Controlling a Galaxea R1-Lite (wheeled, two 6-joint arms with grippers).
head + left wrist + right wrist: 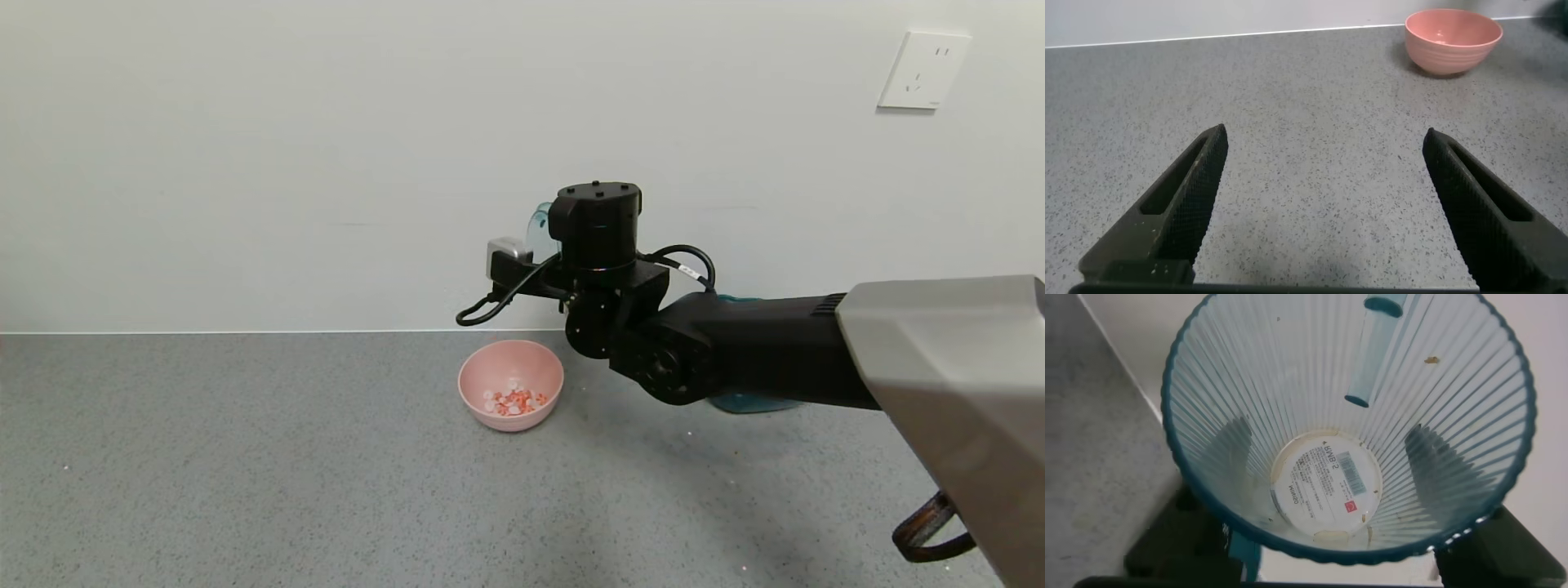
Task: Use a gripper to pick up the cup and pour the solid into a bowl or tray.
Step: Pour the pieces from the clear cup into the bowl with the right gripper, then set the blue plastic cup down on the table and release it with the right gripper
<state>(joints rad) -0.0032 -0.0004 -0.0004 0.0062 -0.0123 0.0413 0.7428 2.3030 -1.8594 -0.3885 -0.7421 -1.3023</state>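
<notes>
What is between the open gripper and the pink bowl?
Nothing. In the left wrist view, only bare grey counter lies between the left gripper and the bowl.

The bench [245, 474] is spreading out as a grey, finely speckled surface, running back to where it is meeting the pale wall along a thin light seam. A round pale pink bowl [511, 384] is sitting directly on it, near the back edge and roughly at the middle of the head view, upright, with small red-orange and white bits [513, 401] lying in its bottom. Just to the robot's right of the bowl, a dark teal object [755, 402] is resting on the bench, mostly hidden behind the black arm.
</notes>
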